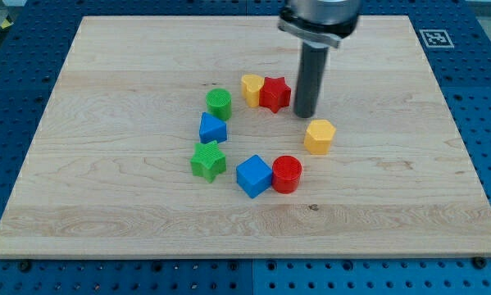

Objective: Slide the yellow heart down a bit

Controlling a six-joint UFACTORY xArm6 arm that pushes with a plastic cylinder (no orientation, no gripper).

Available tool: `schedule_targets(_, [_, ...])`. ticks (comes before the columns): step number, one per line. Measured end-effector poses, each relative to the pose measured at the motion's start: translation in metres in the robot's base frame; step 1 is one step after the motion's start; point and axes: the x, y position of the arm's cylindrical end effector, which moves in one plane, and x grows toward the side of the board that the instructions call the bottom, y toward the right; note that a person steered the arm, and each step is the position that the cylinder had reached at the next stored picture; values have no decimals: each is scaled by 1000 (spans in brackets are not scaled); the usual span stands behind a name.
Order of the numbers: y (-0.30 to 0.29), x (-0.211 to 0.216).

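Observation:
The yellow heart (251, 88) lies on the wooden board (106, 197), touching the red star (275, 93) on its right. My tip (306, 114) is down on the board just right of the red star, apart from it, and above the yellow hexagon (320, 136). It is about 65 px to the right of the yellow heart, with the red star between them.
A green cylinder (219, 103), a blue triangular block (212, 129) and a green star (208, 161) lie in a column left of the heart. A blue cube (254, 175) and a red cylinder (287, 174) touch lower down.

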Motion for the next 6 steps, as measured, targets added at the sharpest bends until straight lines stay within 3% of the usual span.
schedule_targets(1, [41,-22])
schedule_targets(2, [46,-76])
schedule_targets(3, [13,-97])
schedule_targets(4, [-57,-96])
schedule_targets(6, [-111,-61])
